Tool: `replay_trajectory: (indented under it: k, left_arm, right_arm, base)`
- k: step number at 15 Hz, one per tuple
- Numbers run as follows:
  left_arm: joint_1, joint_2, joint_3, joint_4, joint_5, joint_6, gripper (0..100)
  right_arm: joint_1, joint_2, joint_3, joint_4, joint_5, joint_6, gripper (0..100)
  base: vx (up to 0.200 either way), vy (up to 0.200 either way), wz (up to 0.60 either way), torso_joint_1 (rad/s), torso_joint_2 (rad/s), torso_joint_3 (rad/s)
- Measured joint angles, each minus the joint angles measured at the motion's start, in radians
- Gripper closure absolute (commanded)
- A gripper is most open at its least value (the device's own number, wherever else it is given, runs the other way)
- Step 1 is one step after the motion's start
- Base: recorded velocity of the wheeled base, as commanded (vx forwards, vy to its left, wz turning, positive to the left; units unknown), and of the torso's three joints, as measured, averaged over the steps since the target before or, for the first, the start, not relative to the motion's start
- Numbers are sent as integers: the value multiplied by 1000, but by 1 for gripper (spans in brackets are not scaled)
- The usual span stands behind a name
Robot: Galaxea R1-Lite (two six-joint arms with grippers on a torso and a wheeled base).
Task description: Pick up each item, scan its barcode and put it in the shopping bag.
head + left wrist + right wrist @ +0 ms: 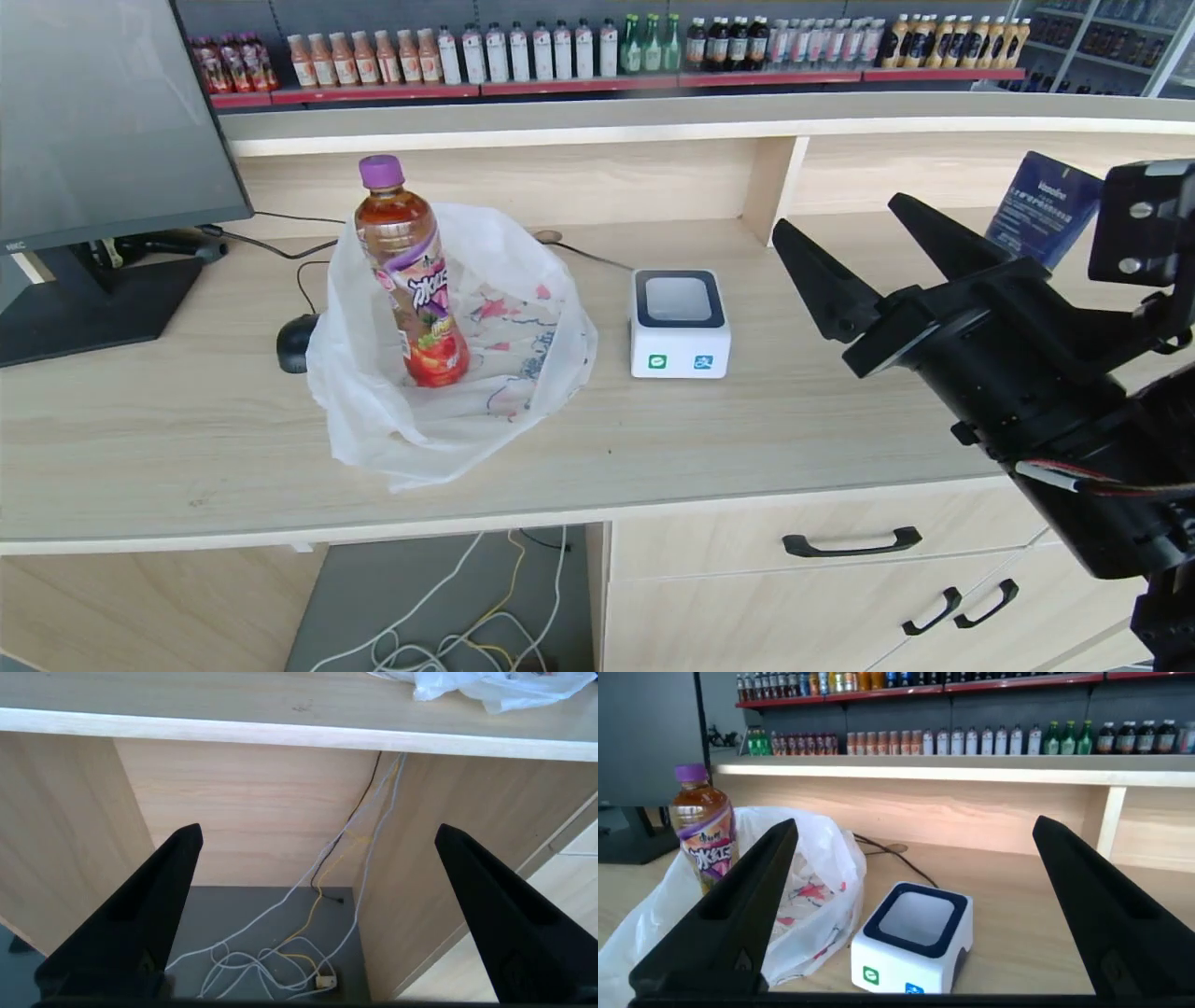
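**Checkout desk: bottle in bag, both tools open and empty**

Background: shop wall, long red-edged shelf (pixel 579 86) lined with drink bottles. In front, light wood desk (pixel 766 439) with drawers under its right part. Dark monitor (pixel 103 112) stands at the desk's far left.

Right tool (pixel 837 215): raised above the right part of the desk, fingers spread wide, nothing between them, pointing toward the scanner and bag. Left tool (pixel 318 831): low, in front of the desk edge, fingers spread wide, nothing held, facing the open space under the desk where loose cables (pixel 280 952) lie on the floor.

White shopping bag (pixel 523 373): left of centre on the desk, mouth open. Bottle (pixel 411 271): purple cap, reddish drink, upright inside the bag. White scanner (pixel 680 322): just right of the bag, apart from it, dark-framed window facing up. Black mouse (pixel 294 343): touching the bag's left side.
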Motion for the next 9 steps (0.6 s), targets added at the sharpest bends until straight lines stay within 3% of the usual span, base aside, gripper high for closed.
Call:
replay_trajectory:
  k: [9]
  left_arm:
    - [0,0,0,0,0,-5,0]
  right_arm:
    - [0,-9,27,-1,0,0,0]
  base:
    - [0,-200,0,3,3,4]
